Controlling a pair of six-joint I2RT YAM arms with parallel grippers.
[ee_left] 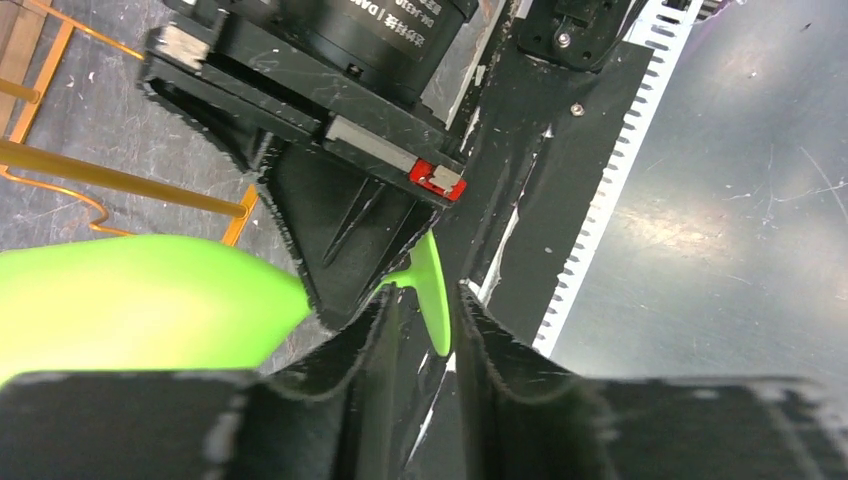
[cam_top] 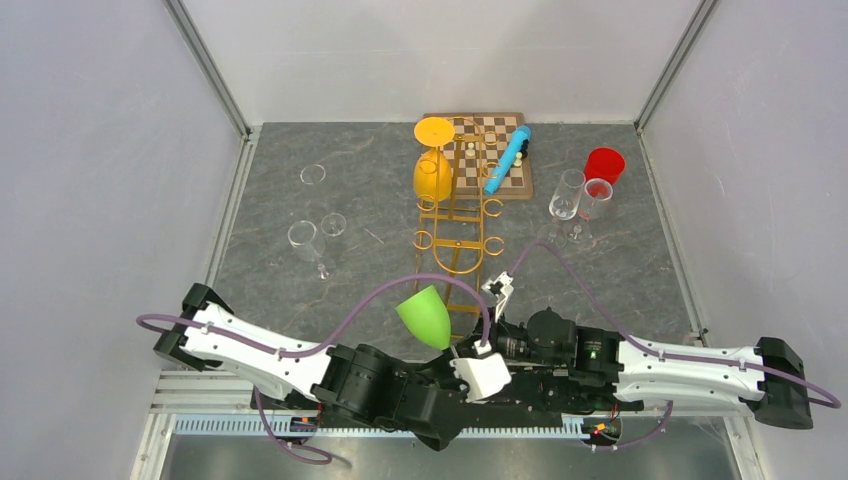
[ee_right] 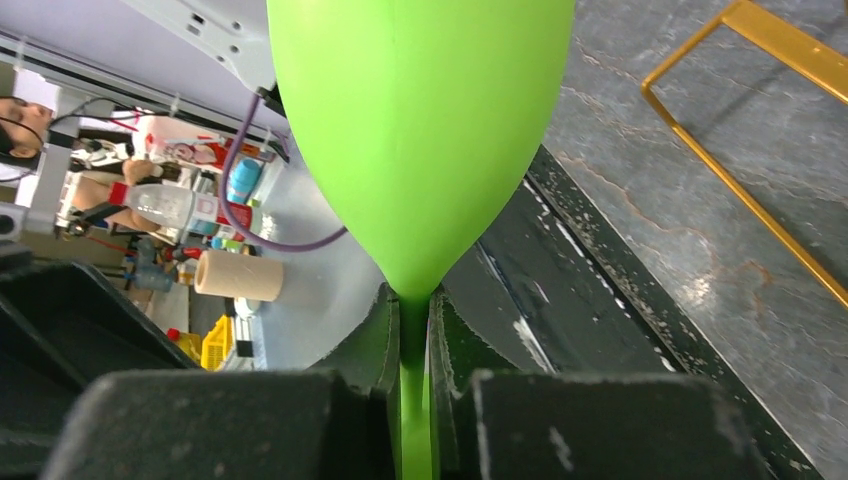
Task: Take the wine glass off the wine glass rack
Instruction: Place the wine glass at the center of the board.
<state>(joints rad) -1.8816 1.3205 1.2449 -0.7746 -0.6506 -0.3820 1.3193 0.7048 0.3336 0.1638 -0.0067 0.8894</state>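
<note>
The green wine glass (cam_top: 424,315) hangs in the air in front of the gold wine glass rack (cam_top: 455,215), off its hooks, bowl tilted toward the rack. My right gripper (ee_right: 413,300) is shut on its thin stem (ee_right: 415,400) just under the bowl (ee_right: 420,130). My left gripper (ee_left: 425,298) is open, its fingers standing on either side of the glass's flat foot (ee_left: 432,300) with a gap on the left. The rack's base wire (ee_left: 120,180) shows beside the bowl. An orange-yellow wine glass (cam_top: 432,175) still hangs on the rack.
Behind the rack lies a wooden chessboard (cam_top: 490,150) with a blue tube (cam_top: 508,158) on it. A red cup (cam_top: 604,163) and two clear glasses (cam_top: 570,195) stand to the right. More clear glasses (cam_top: 305,238) lie to the left.
</note>
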